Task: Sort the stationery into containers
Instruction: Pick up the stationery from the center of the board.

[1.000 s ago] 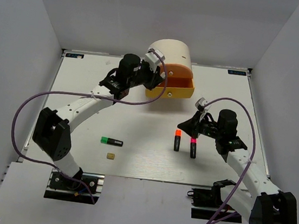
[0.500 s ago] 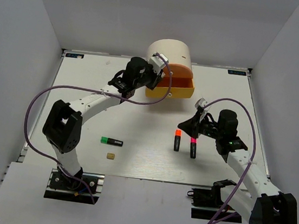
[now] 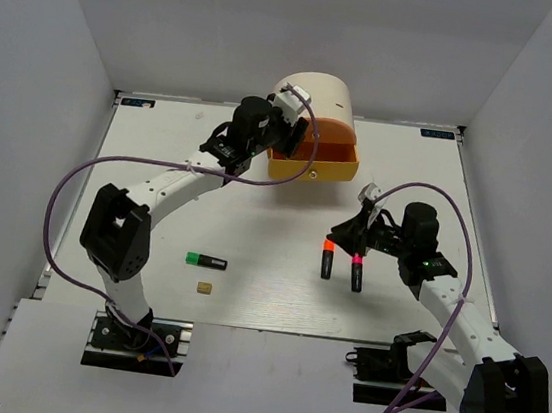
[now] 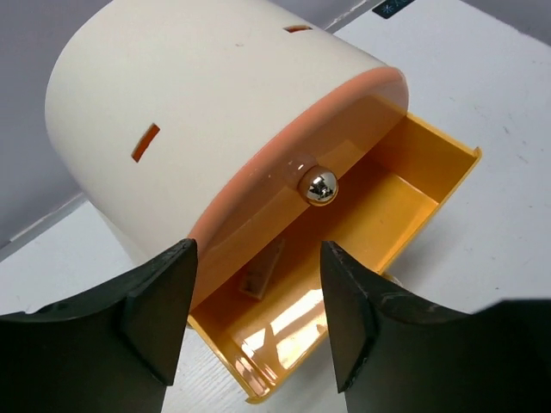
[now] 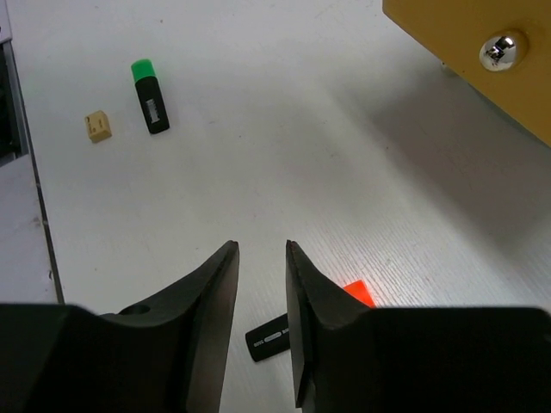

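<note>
The orange-capped highlighter (image 5: pixel 359 292) lies half hidden behind the right gripper (image 5: pixel 261 258); the yellow drawer (image 5: pixel 465 30) is cropped.

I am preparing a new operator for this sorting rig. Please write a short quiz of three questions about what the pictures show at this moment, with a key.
1. True or false: the yellow drawer of the cream desk unit is pulled out.
2. Which item lies closest to the tan block?
A. green-capped highlighter
B. orange-capped highlighter
C. pink-capped highlighter
3. Fill in: the left gripper, in front of the knob of the peach-orange drawer, is ____ (open or shut).

Key: 1 true; 2 A; 3 open.
</note>
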Controlling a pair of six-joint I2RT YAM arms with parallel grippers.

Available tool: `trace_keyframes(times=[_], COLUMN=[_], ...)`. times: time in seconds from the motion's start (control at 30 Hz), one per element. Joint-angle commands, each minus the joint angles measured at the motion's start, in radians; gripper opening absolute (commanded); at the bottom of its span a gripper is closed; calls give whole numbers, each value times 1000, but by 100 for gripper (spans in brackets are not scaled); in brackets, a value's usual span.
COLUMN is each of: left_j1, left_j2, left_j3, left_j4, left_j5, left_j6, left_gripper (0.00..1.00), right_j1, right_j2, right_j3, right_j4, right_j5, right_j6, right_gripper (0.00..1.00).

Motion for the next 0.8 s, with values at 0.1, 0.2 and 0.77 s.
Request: trace_keyframes(times=[0.1,0.2,0.77], left_j1=[-14,-14,-1], left_j2=[-204,-357,-1211], left_j3=[10,-106,-717], left_j4=[-52,-121,-699], left_j5=[17,-30,-420], left_j6=[-145,-277,-922], left_gripper=[74,81,100], right_j1=[6,41,651], right_j2=[-5,26,590], right_j3=[25,48,438], right_j4=[-32,-69,-228], right_j5=[-171,-249,6], right_j6=[-206,-372,-592], right_gripper=[44,58,60])
